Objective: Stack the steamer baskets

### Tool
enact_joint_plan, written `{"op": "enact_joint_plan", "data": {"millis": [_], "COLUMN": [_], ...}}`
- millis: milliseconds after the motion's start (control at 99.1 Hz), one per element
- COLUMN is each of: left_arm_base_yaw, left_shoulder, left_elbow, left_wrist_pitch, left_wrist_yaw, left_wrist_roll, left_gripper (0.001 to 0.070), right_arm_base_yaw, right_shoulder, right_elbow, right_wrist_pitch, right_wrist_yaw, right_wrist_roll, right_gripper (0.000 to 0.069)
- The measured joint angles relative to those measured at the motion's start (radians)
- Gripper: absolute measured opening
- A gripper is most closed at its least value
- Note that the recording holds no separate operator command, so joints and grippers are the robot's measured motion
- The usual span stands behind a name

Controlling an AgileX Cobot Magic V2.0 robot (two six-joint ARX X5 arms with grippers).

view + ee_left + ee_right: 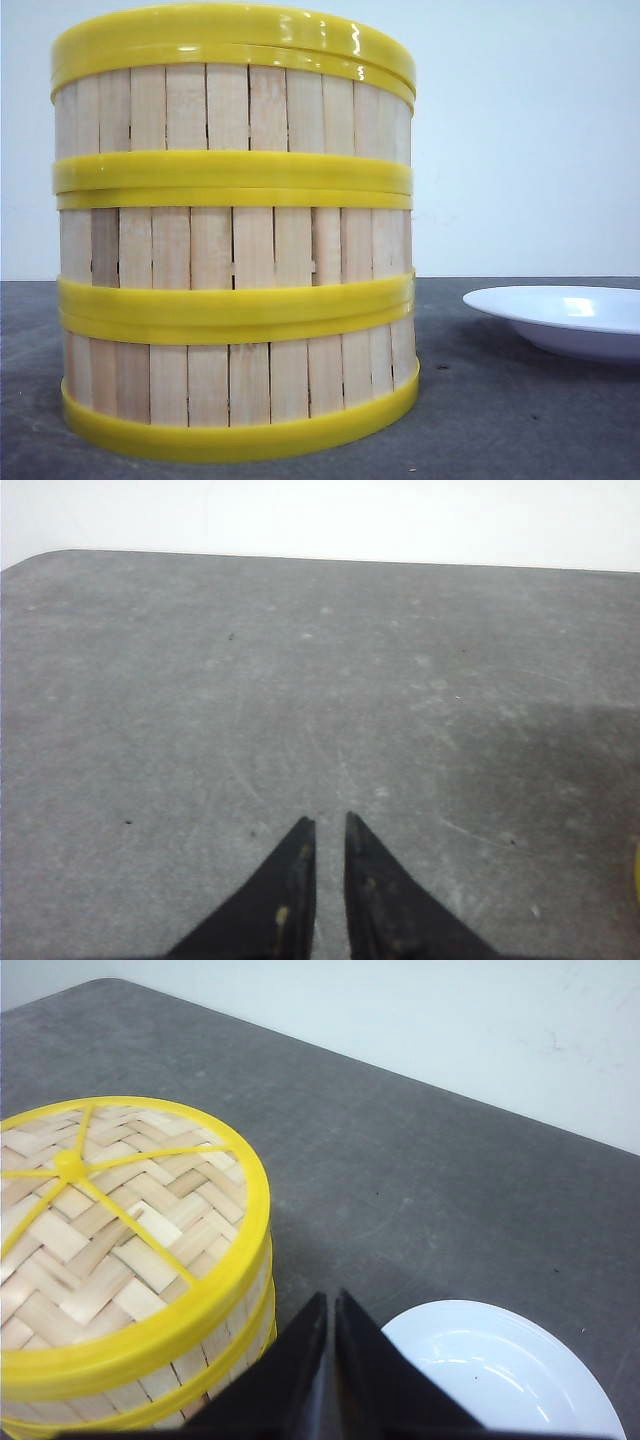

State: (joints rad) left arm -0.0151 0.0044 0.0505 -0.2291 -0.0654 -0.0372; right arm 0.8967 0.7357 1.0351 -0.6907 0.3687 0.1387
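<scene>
Three steamer baskets stand stacked in one column close to the front camera: the top one (pixel 235 105), the middle one (pixel 235 245) and the bottom one (pixel 235 380). A woven lid (pixel 110 1210) with a yellow rim covers the stack. The slatted wall of the baskets (pixel 235 1315) shows beneath it in the right wrist view. My right gripper (pixel 332 1298) is shut and empty, above the table between the stack and the plate, touching neither. My left gripper (pixel 328 820) is shut and empty over bare table. Neither gripper shows in the front view.
A white plate (pixel 570 315) lies on the dark grey table to the right of the stack, also seen as the plate (pixel 500 1370) beside my right fingers. The table's far edge (pixel 320 560) meets a white wall.
</scene>
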Motion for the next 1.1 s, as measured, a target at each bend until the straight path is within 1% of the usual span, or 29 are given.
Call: {"op": "enact_joint_plan", "data": {"millis": [91, 1099], "left_arm_base_yaw": [0.0, 0.0], "left_shoulder": [0.0, 0.0], "left_elbow": [-0.002, -0.003], "left_wrist_pitch": [0.005, 0.01], "left_wrist_yaw": [-0.012, -0.012], "left_wrist_roll": [-0.004, -0.005], "left_gripper": [0.0025, 0.0025], "right_arm_base_yaw": [0.0, 0.0], "right_shoulder": [0.0, 0.0], "right_elbow": [0.0, 0.0], "right_wrist_pitch": [0.0, 0.0], "right_wrist_yaw": [0.0, 0.0], "right_wrist_roll": [0.0, 0.0], "right_gripper": [0.0009, 0.0009]}}
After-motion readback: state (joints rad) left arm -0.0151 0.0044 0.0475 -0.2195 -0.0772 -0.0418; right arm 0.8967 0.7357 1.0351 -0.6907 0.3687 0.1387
